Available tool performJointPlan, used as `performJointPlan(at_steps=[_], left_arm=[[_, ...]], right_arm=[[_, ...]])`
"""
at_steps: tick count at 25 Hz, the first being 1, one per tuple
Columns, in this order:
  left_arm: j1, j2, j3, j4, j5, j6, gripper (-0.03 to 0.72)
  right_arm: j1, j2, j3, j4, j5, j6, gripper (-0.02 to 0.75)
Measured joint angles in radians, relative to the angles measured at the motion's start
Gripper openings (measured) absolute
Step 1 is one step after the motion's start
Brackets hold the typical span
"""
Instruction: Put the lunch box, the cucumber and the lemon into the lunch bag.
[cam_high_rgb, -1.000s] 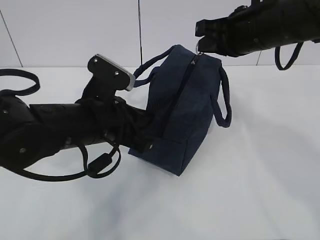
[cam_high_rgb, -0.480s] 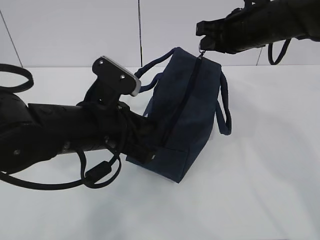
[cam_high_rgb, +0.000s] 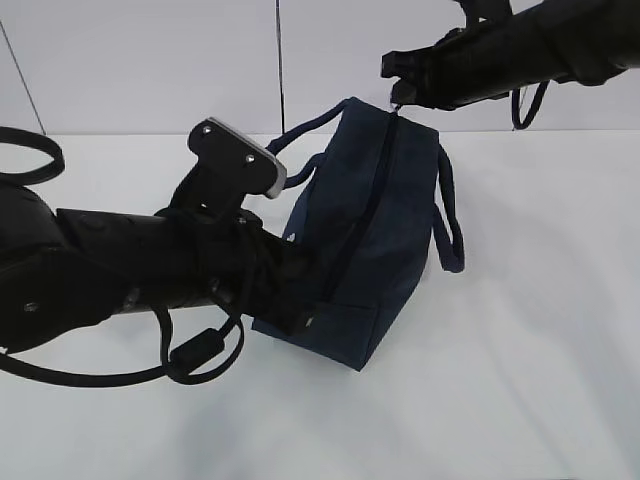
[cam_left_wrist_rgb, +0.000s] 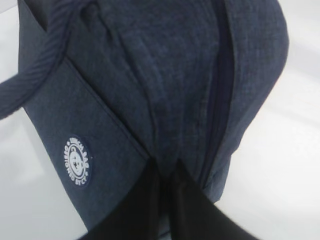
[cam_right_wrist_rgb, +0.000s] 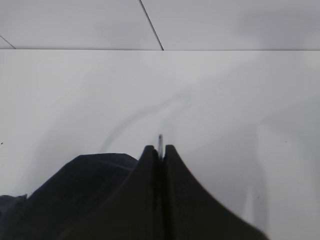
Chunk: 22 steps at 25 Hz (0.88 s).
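While left jaws pinch the lunch bag (cam_left_wrist_rgb: 165, 100) fabric, right jaws clamp its ring pull (cam_right_wrist_rgb: 160, 141).

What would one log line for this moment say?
left gripper: shut on lunch bag fabric | right gripper: shut on ring pull | zipper: closed

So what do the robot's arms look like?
Both arms are black and chunky. The left arm has looping black cables and a silver-grey plate with screws on top. The right arm has a hanging cable loop. The jaws are black and tapered.
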Motion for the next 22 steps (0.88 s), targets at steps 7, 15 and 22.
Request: performJointPlan(at_steps=[7, 15, 22], left_arm=[[0.0, -0.023, 0.0, -0.002, 0.018, 0.0, -0.006], [0.0, -0.023, 0.002, -0.031, 0.034, 0.0, 0.012], [0.0, -0.03, 0.002, -0.092, 0.062, 0.0, 0.326]], right_arm=[[-0.001, 0.044, -0.052, -0.011, 0.035, -0.001, 0.001], [-0.002, 0.047, -0.081, -0.016, 0.086, -0.001, 0.001], [-0.002, 0.047, -0.085, -0.016, 0.119, -0.001, 0.001]])
